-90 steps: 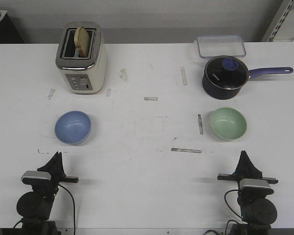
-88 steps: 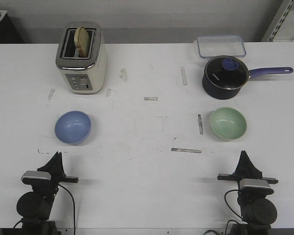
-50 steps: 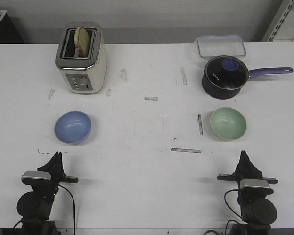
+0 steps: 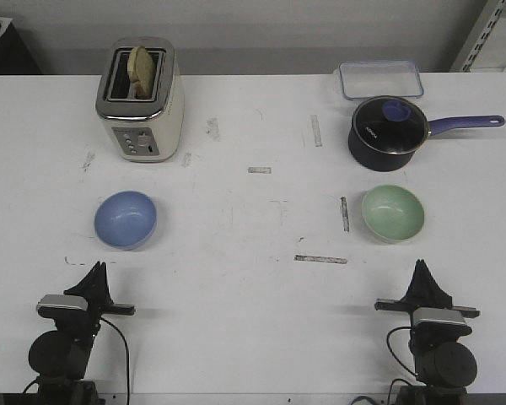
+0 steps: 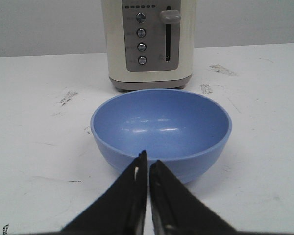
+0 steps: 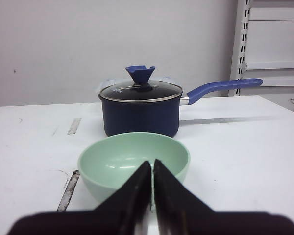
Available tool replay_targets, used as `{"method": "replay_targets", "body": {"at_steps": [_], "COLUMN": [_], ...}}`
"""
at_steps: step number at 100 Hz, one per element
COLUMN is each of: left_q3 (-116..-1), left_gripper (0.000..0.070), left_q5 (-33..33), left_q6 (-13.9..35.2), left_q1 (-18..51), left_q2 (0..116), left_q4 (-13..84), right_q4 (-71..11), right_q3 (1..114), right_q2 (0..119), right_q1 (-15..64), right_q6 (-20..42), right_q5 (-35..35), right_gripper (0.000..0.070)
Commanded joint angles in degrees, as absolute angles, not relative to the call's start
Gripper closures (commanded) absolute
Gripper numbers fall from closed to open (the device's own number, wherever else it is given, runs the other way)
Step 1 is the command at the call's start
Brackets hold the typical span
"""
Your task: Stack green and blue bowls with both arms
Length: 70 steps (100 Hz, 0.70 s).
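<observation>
Resting upright on the white table [image 4: 253, 287], the blue bowl [image 4: 126, 218] sits on the left side, in front of the toaster [image 4: 140, 99] (a slice of bread stands in its slot). The green bowl [image 4: 392, 213] sits on the right, just in front of the saucepan [image 4: 389, 132]. The two bowls are well apart. The left gripper [image 4: 95, 268] and right gripper [image 4: 419, 267] each point at their own bowl, fingers pressed together and holding nothing.
</observation>
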State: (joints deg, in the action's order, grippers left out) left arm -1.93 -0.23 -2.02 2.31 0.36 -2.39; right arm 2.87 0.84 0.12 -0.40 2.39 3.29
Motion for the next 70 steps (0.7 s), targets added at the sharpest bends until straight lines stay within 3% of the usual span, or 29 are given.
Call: {"method": "replay_targets", "body": {"at_steps": [1,30,48,56,70], "left_q3": [-0.78,-0.78,-0.78,-0.78,-0.78], "left_gripper": [0.0699,0.0699,0.0699,0.0699,0.0699], "left_q5": [-0.43,-0.43,-0.43,-0.43,-0.43], "left_q6": [-2.15,-2.13,-2.15,-2.15,-2.15], "left_q1": [2.31,2.31,2.31,2.31,2.31], "left_q2": [0.3,0.3,0.3,0.3,0.3], "left_q4": [-3.09,-3.09,-3.09,-3.09,-3.09], "right_q4": [3.55,7.86,20.84,17.87,5.13], "right_q3": [0.73,0.73,3.16,8.97,23.97], "right_q2": [0.05,0.05,0.14,1.32,9.54], "right_q1": [-0.4,-0.38,-0.38,-0.38,-0.38], "right_q6": [1.52,1.56,1.52,1.43,1.45], "right_q5": [3.9,4.78,4.86,4.75,4.45], "right_gripper": [0.07,0.07,0.07,0.07,0.07]}}
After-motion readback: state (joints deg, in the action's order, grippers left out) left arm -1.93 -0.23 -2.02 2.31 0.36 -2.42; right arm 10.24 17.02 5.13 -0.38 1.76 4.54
